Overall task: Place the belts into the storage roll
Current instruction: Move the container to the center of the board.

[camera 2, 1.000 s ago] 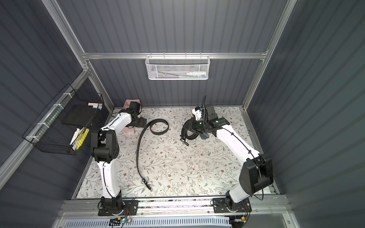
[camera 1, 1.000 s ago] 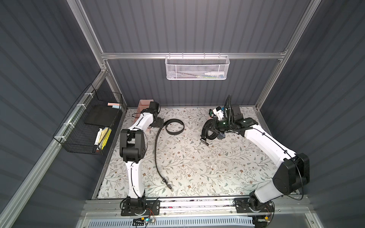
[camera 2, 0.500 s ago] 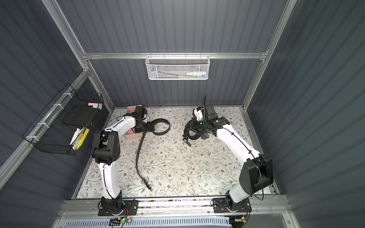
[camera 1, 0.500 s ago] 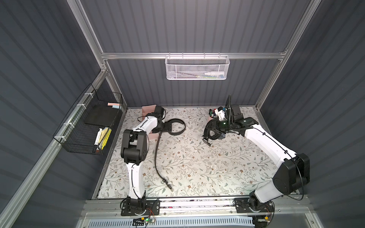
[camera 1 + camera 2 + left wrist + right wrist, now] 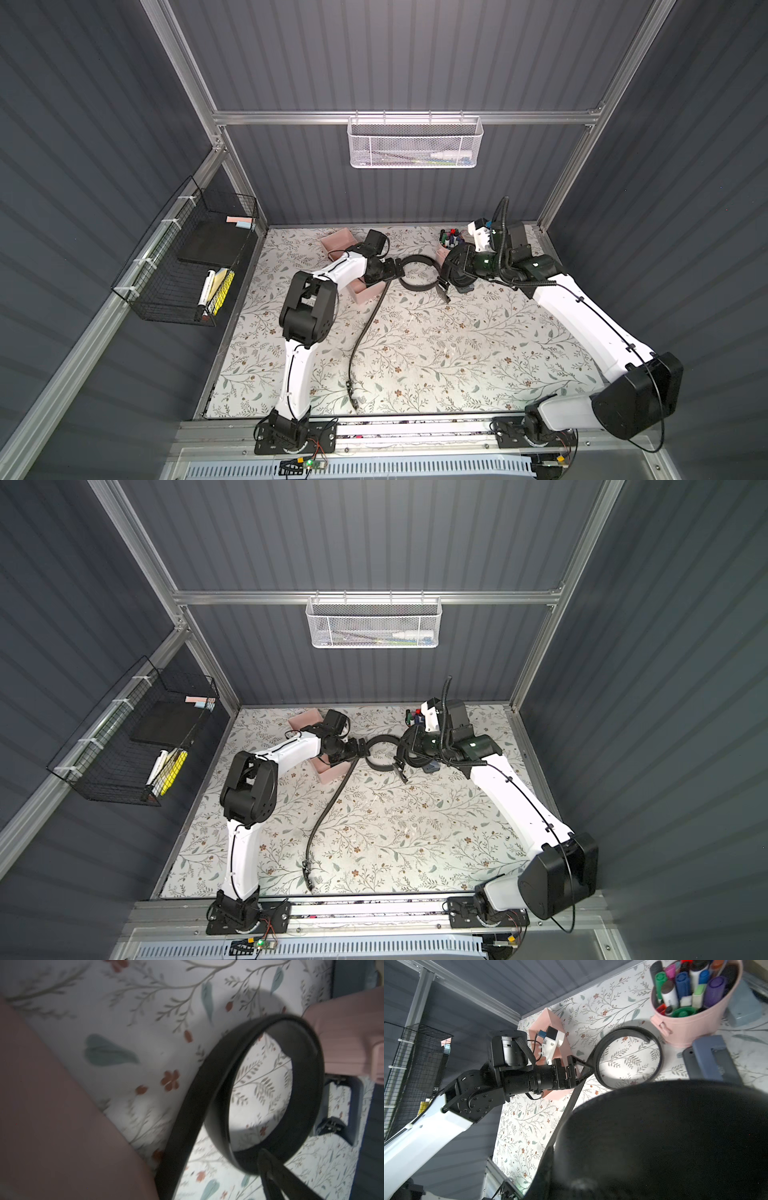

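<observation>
Reaching across the storage roll (image 5: 334,246), which lies at the table's far left under its forearm, the left gripper (image 5: 394,267) stands wide open and holds nothing. Its fingers sit where the loose belt (image 5: 415,287) turns from loop to tail, probably to pinch it there. Further right, the right gripper (image 5: 455,274) is nearly closed, apparently clamping the coiled belt (image 5: 654,1136) above the table, rolled tight so it would fit a compartment.

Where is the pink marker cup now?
In a top view the marker cup stands near the back wall, right of centre, just behind the belt loop, partly hidden by the right arm.
</observation>
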### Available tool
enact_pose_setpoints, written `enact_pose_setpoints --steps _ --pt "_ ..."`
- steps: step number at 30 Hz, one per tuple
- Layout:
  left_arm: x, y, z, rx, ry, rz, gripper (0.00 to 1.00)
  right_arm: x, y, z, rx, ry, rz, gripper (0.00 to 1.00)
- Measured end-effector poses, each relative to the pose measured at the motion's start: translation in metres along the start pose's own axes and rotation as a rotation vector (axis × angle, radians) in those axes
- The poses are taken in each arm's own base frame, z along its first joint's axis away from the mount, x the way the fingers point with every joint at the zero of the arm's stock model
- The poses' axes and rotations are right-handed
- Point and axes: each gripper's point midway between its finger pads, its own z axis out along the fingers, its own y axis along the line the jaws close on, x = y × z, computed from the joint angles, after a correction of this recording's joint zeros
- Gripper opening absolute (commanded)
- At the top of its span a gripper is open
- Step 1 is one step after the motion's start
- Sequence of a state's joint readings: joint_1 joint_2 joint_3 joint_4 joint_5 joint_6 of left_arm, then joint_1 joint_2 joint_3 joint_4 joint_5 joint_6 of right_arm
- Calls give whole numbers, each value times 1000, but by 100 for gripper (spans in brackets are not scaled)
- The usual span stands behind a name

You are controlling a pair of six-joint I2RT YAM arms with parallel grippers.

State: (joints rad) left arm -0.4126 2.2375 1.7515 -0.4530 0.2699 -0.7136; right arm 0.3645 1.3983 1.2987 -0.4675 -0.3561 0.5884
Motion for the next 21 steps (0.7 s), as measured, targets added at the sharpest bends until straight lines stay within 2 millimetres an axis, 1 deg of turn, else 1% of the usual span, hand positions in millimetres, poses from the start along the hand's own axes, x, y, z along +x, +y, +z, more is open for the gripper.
enact_pose_setpoints --steps 3,5,8,9,11,13,15,16,18,21 --pt "-14 -29 10 48 -34 -1 99 -3 -7 5 18 -7 -13 0" --pt "-17 -40 7 64 -46 7 99 -6 -8 10 14 -17 -28 0" --pt "-15 -53 -9 86 -49 30 99 -13 -6 20 18 -49 -76 0" --pt "-12 -54 -17 92 -47 35 99 -16 -2 24 11 -64 -107 0" --pt "0 -54 -37 96 -34 44 99 -23 13 33 -33 -103 -177 0" --pt "12 -54 -63 101 -25 57 99 -30 31 43 -94 -146 -242 0" --pt "18 -55 -86 109 -34 77 99 -33 44 58 -138 -150 -289 0" --pt "20 -57 -100 113 -46 94 99 -36 49 66 -154 -150 -310 0" --pt "23 -55 -120 105 -66 115 99 -41 57 80 -174 -150 -351 0" --pt "31 -48 -151 78 -102 140 100 -44 66 98 -197 -164 -432 0"
